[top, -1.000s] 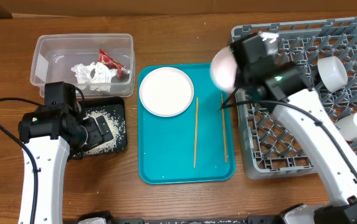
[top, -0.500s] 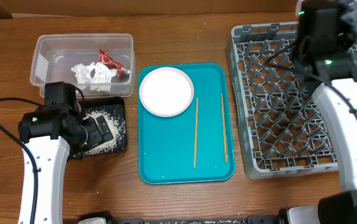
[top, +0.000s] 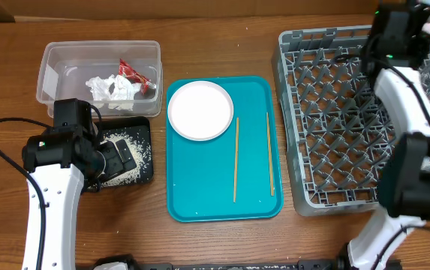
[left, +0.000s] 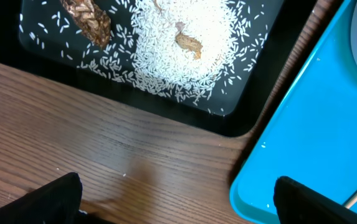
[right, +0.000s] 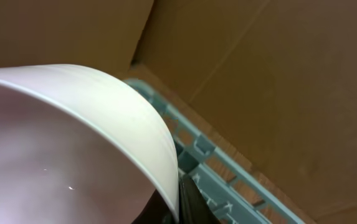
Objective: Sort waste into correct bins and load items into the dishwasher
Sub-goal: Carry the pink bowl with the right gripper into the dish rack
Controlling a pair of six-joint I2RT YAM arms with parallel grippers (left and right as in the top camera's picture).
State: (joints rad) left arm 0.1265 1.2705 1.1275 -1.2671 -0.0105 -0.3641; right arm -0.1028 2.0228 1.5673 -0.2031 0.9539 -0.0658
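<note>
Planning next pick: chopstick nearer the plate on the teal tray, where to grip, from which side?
Probably mid-length, straight down from above. The chopstick lies flat on the teal tray, running near-to-far, so close the jaws left-right across its thin width. Bare tray flanks it there, and mid-length avoids the plate beside its far end.

Teal serving tray (top: 215,184): rectangular, rounded corners, low raised rim. Lies flat near the middle of the wooden tabletop (top: 215,45), long sides running front to back. In the left wrist view, shows one rounded corner with a few tiny pale specks on its glossy surface. Tabletop mid-brown with dark grain lines, running the full width of the overhead view. Plain brown cardboard (right: 271,74) fills the background of the right wrist view, creased into angled panels.
</note>
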